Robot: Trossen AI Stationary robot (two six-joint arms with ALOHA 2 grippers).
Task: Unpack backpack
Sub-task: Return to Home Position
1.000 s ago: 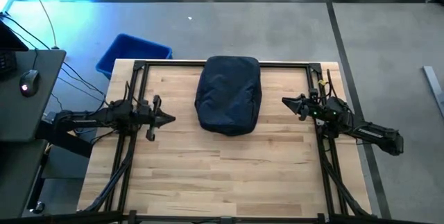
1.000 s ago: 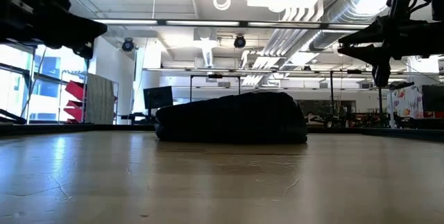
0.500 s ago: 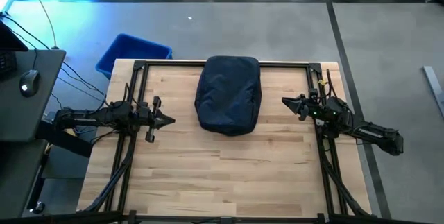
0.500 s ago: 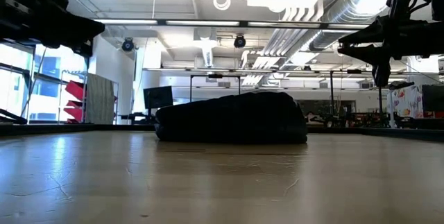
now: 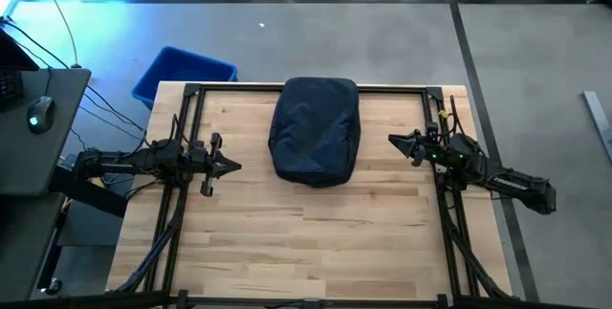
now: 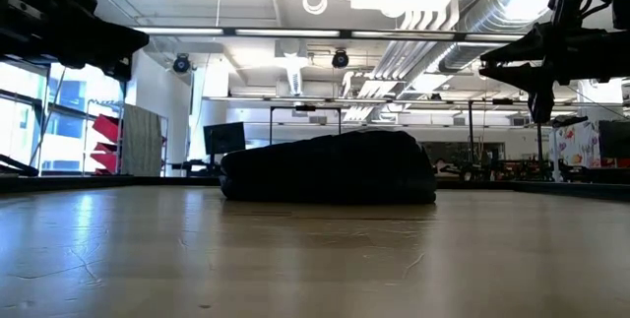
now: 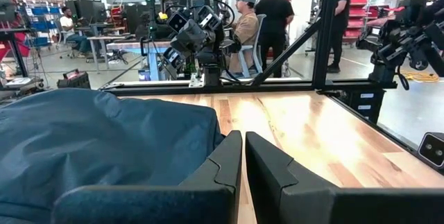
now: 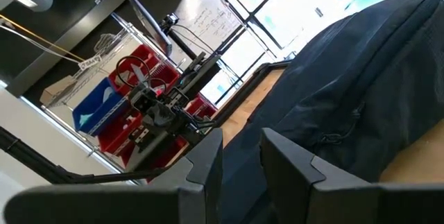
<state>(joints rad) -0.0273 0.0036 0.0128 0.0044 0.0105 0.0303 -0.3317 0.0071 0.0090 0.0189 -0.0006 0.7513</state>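
Note:
The dark navy backpack (image 5: 316,129) lies flat on its broad side at the far middle of the wooden table, and shows as a low dark mound (image 6: 330,167) in the low view. My left gripper (image 5: 235,165) hovers to the backpack's left, raised off the table and pointing toward it, its fingers (image 7: 243,156) shut with only a slit between them. My right gripper (image 5: 391,141) hovers to the backpack's right and points at its side (image 8: 361,106), with a narrow gap between the fingers. Neither gripper touches the backpack.
A bright blue bin (image 5: 182,72) stands on the floor past the table's far left corner. A black frame (image 5: 306,88) runs along the table's edges. Bare wood (image 5: 306,232) spreads across the near half. People stand in the room beyond (image 7: 267,16).

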